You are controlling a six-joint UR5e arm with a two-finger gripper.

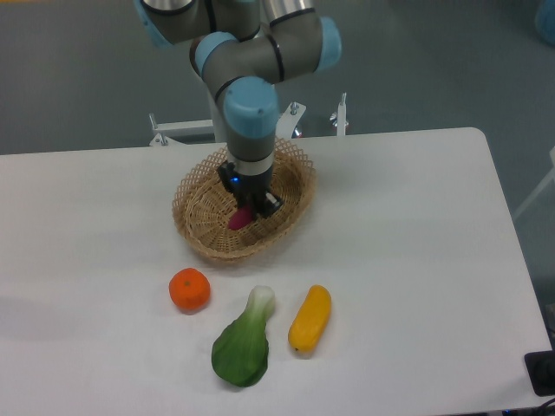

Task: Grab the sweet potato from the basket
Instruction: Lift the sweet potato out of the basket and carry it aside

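Note:
The tan wicker basket (198, 227) sits at the back middle of the table. The arm reaches down into it, and my gripper (251, 210) is shut on the sweet potato (239, 219). Only the vegetable's magenta lower end shows, poking out tilted below the left of the dark fingers (270, 204), just over the basket floor. The rest of it is hidden by the gripper.
In front of the basket lie a round orange fruit (190, 289), a green bok choy (243, 342) and a yellow oblong vegetable (310, 318). A metal frame (340, 118) stands behind the table's back edge. A dark object (541, 373) sits at the front right corner.

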